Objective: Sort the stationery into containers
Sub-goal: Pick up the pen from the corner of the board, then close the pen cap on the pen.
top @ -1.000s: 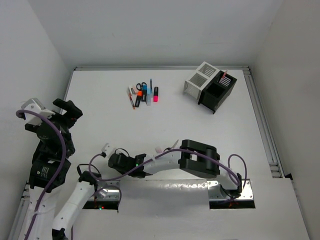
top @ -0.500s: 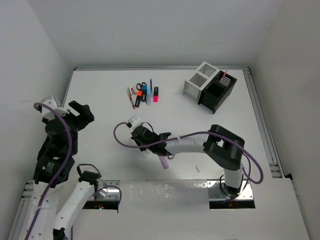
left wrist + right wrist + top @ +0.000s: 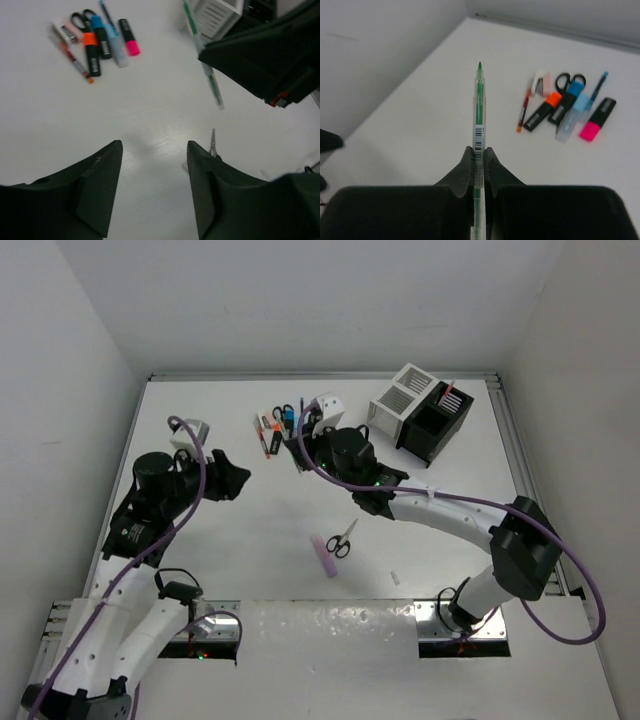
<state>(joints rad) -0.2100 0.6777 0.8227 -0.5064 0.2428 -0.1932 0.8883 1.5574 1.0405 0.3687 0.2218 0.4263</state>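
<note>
My right gripper (image 3: 479, 152) is shut on a green pen (image 3: 479, 110), which sticks straight out past the fingertips. In the top view this gripper (image 3: 303, 445) hangs beside the pile of stationery (image 3: 285, 427): a pink highlighter (image 3: 597, 120), an orange marker (image 3: 542, 112), blue markers, a red pen (image 3: 524, 107) and black-handled scissors (image 3: 570, 80). A second pair of scissors (image 3: 343, 538) and a lilac bar (image 3: 324, 554) lie mid-table. The white container (image 3: 400, 400) and black container (image 3: 437, 420) stand at the far right. My left gripper (image 3: 225, 480) is open over bare table (image 3: 155, 150).
A pink pen (image 3: 447, 390) stands in the black container. A tiny white piece (image 3: 395, 578) lies near the front edge. Walls close off the left, far and right sides, and a rail (image 3: 525, 480) runs along the table's right edge.
My right arm has swung from the near middle up to the far pile, carrying the green pen and uncovering the scissors and lilac bar. My left arm has moved right, its jaws narrower.
</note>
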